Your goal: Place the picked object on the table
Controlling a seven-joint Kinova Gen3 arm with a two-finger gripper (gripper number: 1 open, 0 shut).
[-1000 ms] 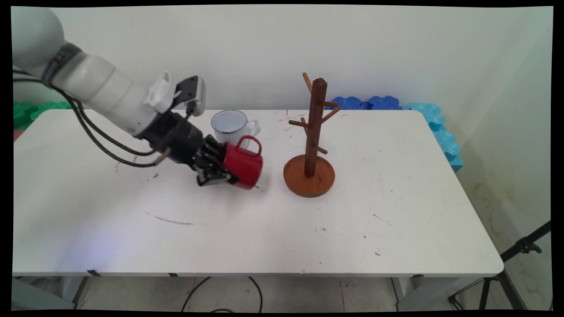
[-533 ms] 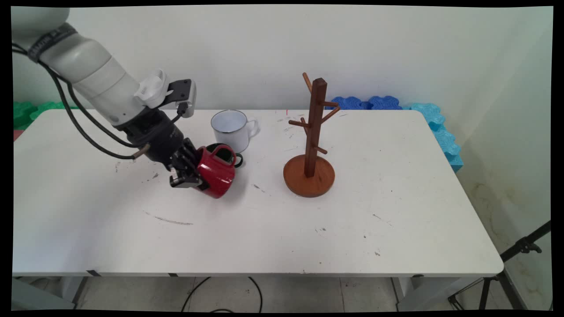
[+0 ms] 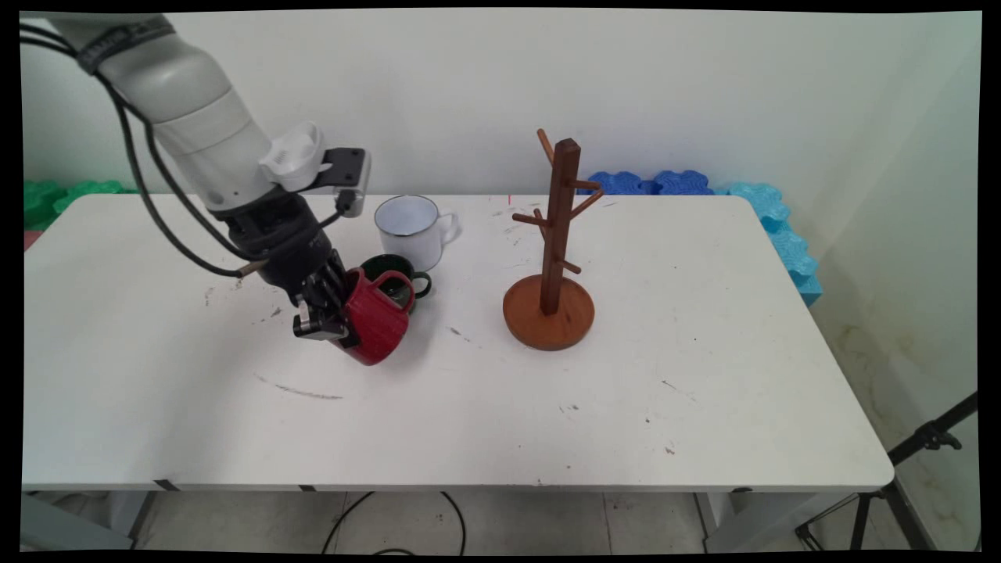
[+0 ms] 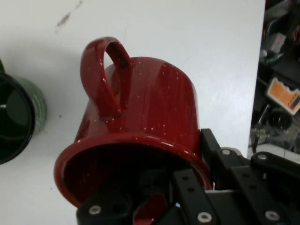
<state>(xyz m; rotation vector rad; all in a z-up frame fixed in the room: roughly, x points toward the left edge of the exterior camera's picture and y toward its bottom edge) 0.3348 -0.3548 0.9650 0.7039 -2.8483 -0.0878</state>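
gripper: the gripper (image 3: 332,313) holds the red mug (image 3: 377,322) by its rim, one of the fingers (image 4: 187,192) inside the mouth and the other outside the wall; the fingers are closed on the rim
red mug: tilted, handle uppermost, low over the surface (image 3: 500,407); whether it touches cannot be told
neighbours: green mug (image 3: 397,280) just behind it; white mug (image 3: 410,223) further back
mug tree: the wooden mug tree (image 3: 554,258) stands well apart to the right; its pegs are bare
progress: no mug hangs on the tree; the red mug is in hand
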